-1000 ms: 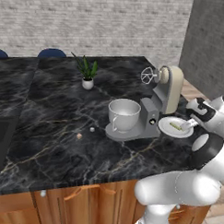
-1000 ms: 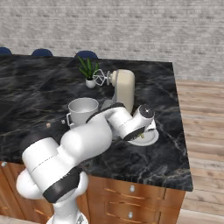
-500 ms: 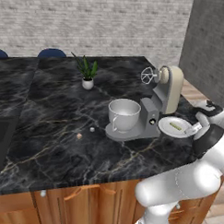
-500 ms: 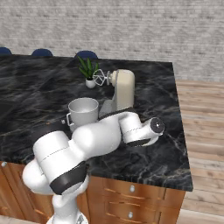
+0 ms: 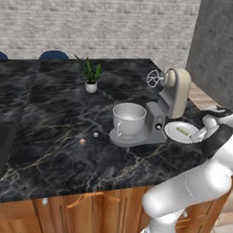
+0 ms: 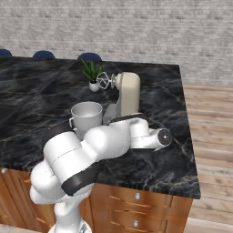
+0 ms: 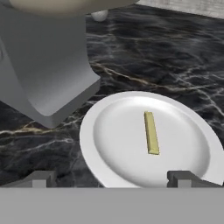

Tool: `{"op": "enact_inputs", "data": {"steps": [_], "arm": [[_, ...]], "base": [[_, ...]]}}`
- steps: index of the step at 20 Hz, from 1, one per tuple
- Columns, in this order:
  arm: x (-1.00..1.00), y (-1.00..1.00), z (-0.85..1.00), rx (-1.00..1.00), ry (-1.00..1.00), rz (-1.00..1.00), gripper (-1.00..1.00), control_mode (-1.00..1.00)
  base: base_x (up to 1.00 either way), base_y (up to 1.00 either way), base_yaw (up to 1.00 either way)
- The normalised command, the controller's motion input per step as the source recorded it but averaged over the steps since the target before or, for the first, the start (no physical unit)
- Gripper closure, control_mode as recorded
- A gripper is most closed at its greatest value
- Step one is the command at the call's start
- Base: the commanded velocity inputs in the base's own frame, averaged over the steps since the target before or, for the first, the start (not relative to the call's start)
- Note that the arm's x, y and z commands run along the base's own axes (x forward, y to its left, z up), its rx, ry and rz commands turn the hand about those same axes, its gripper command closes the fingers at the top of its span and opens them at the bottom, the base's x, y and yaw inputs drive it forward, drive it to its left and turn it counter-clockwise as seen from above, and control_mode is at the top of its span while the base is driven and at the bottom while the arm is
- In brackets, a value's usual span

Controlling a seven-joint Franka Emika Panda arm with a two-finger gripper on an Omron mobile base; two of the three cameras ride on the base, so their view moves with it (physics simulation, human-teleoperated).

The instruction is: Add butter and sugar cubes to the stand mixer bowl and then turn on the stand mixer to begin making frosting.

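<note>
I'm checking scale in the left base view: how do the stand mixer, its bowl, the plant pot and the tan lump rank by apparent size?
1. stand mixer
2. stand mixer bowl
3. plant pot, though it stands farther back
4. sugar cube, tiny

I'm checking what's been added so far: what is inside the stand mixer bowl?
The stand mixer bowl shows only its pale grey inner wall. Its bottom is hidden by the near rim. The butter lies on the white plate and the sugar cubes lie on the counter.
</note>
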Motion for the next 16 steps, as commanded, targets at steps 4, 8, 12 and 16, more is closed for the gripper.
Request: {"op": "enact_inputs", "data": {"steps": [4,8,12,16], "arm": [[0.39,0.0,0.0,0.01,0.0,0.01,-1.0,-1.0],[0.15,0.0,0.0,0.0,0.0,0.0,-1.0,-1.0],[0.01,0.0,-0.06,0.0,0.0,0.0,-1.0,-1.0],[0.0,0.0,-0.02,0.0,0.0,0.0,-1.0,-1.0]], "base": [[0.0,0.0,0.0],[0.0,0.0,0.0],[0.0,0.0,0.0],[0.0,0.0,0.0]]}}
